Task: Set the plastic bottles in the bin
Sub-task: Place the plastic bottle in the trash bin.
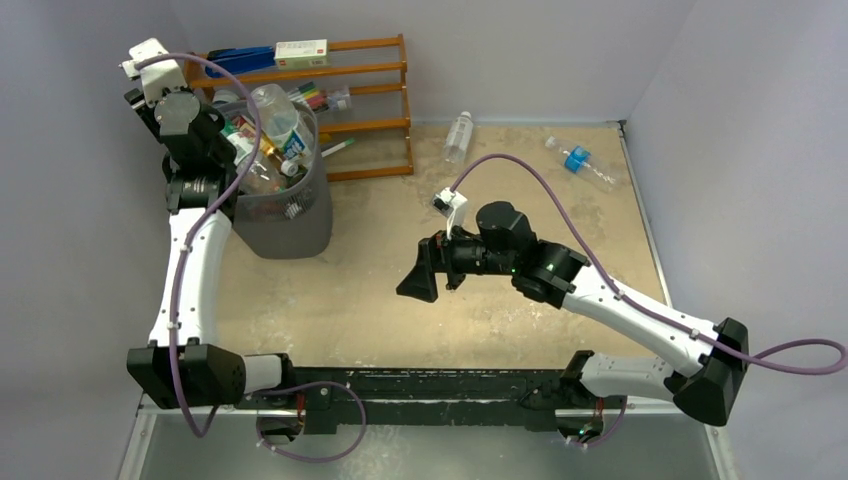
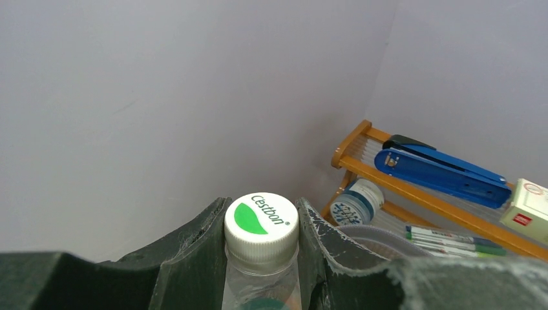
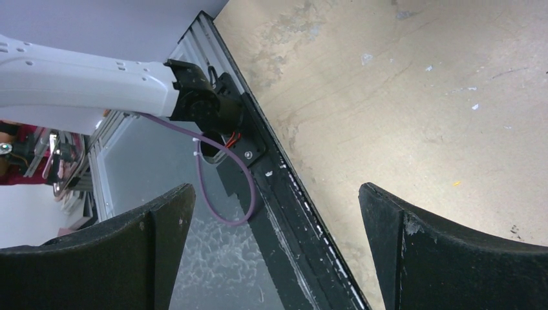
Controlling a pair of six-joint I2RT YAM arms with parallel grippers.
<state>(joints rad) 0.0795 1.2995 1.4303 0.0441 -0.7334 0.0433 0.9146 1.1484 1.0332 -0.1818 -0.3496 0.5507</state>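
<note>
My left gripper (image 2: pixel 262 214) is shut on the neck of a clear plastic bottle, its white cap (image 2: pixel 262 219) with a green leaf showing between the fingers. In the top view this gripper (image 1: pixel 222 140) hangs over the left rim of the grey bin (image 1: pixel 285 225), which holds several bottles; one clear bottle (image 1: pixel 273 112) sticks up above the rim. Two bottles lie on the table: a clear one (image 1: pixel 457 136) at the back and one with a blue label (image 1: pixel 578 160) at the back right. My right gripper (image 1: pixel 420 275) (image 3: pixel 278 213) is open and empty over mid-table.
An orange wooden rack (image 1: pixel 370 100) with markers, a blue stapler (image 2: pixel 439 168) and a white box (image 1: pixel 301 52) stands behind the bin against the back wall. Grey walls close in the left, back and right. The black base rail (image 1: pixel 440 385) runs along the near edge.
</note>
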